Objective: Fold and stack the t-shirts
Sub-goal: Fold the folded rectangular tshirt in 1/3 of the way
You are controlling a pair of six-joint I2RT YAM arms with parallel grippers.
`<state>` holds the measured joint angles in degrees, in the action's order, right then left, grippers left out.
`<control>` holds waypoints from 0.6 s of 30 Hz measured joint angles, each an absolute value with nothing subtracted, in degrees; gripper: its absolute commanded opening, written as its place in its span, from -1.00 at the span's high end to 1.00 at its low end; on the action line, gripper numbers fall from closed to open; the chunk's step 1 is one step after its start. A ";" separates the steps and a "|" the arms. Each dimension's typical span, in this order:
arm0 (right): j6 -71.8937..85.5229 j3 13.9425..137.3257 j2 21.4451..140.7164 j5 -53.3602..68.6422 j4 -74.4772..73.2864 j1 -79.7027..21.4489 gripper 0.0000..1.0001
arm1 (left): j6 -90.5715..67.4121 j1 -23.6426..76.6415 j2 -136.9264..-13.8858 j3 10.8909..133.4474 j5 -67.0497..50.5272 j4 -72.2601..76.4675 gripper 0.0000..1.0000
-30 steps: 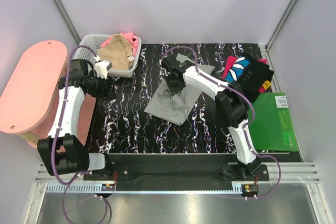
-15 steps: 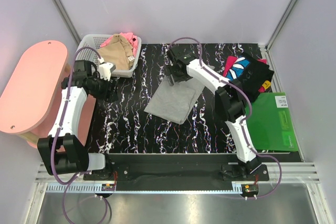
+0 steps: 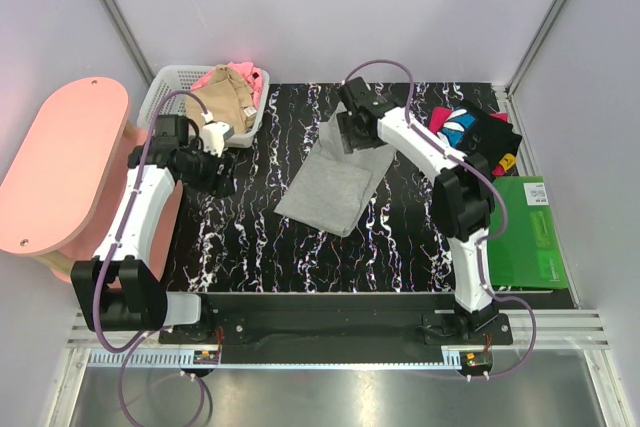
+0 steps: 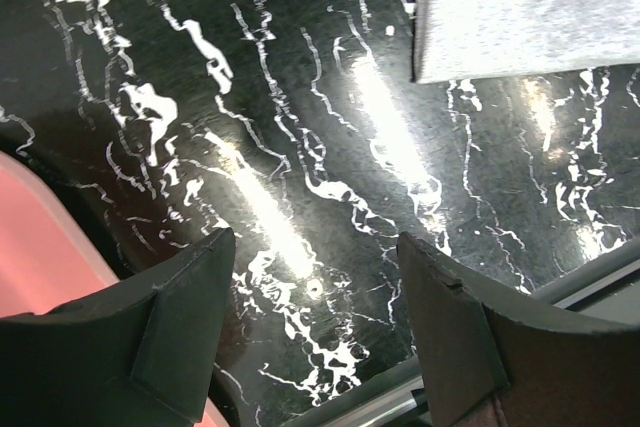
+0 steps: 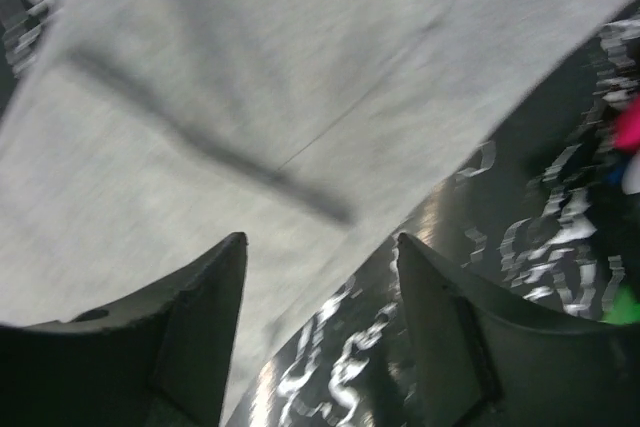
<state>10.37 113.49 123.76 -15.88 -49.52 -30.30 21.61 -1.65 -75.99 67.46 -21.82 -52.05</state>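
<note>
Marbled table (image 4: 300, 147) lies under left gripper (image 4: 315, 242), grey t-shirt (image 5: 200, 97) under right gripper (image 5: 320, 242), both spread.

Light-grey tee (image 3: 335, 182); table (image 3: 250, 237) black, white marbling; tan tee (image 3: 225, 102); pink tee (image 3: 212, 77); black tee (image 3: 472, 144), pink-blue-white print; green board (image 3: 525, 232).

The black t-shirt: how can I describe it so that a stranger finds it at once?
Start from the black marbled table and go to its far right corner, beyond the green board. The black t-shirt lies crumpled there. It alone bears a pink, blue and white print; the grey t-shirt at the centre is plain.
</note>
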 measured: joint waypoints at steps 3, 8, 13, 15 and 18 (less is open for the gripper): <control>12.29 108.47 119.20 -10.83 -48.27 -32.56 -0.22 | 21.12 -0.64 -75.99 67.35 -21.78 -52.07 -0.40; 15.64 99.77 115.85 -4.38 -43.86 -34.13 -0.09 | 20.99 -0.45 -75.81 66.11 -21.23 -52.23 -0.40; 17.37 97.36 119.20 -2.42 -42.70 -33.23 -0.05 | 20.99 -0.45 -75.55 65.34 -20.80 -52.49 -0.40; 17.80 97.36 120.81 -1.98 -42.22 -32.80 -0.04 | 20.99 -0.45 -75.20 65.12 -20.73 -52.58 -0.40; 18.33 97.36 123.35 -1.50 -41.56 -31.79 -0.02 | 20.99 -0.45 -74.81 65.10 -20.56 -52.64 -0.40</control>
